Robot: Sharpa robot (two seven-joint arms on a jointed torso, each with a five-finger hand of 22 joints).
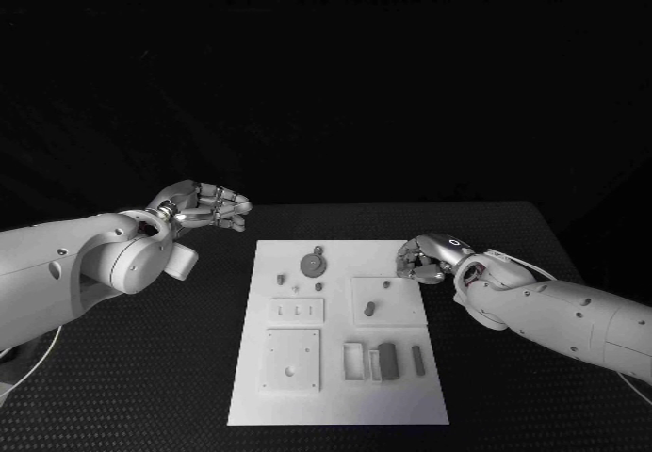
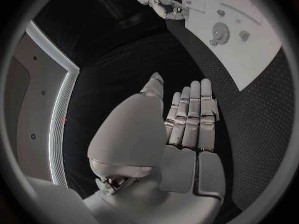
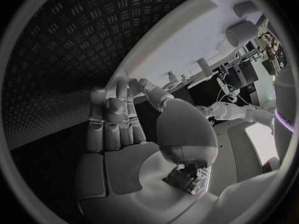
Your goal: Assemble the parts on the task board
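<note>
I'm barely started: both hands empty, fingers bent. Right hand hovers at the board's right edge, left hand off its far-left corner. Parts lie on the board; next, grab one.

Before me lies one task board, a single white plate. I count two hands of mine: my left hand at ten o'clock of the board, my right hand at two o'clock. On the board I make out about eleven small grey parts and panels; one round gear-like part sits toward twelve o'clock. Some are too small to count surely.
</note>
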